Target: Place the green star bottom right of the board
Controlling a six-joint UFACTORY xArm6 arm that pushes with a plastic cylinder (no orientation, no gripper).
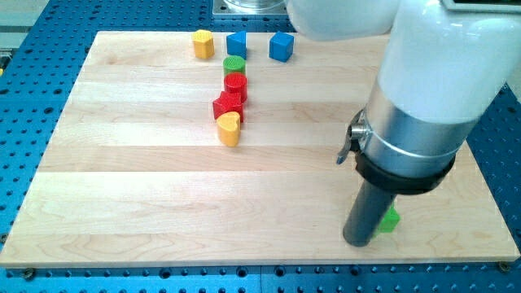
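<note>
The green star (390, 220) lies near the board's bottom right and is mostly hidden behind my rod. Only a small green part shows to the right of the rod. My tip (359, 242) rests on the board just left of the star and seems to touch it. The large white and grey arm body rises above it and covers the board's upper right.
The wooden board (163, 203) lies on a blue perforated table. At the view's top stand a yellow block (203, 43), a blue block (237, 44) and a blue cube (282, 46). Below them a column runs: green cylinder (234, 66), red cylinder (235, 85), red star (228, 106), yellow heart (229, 129).
</note>
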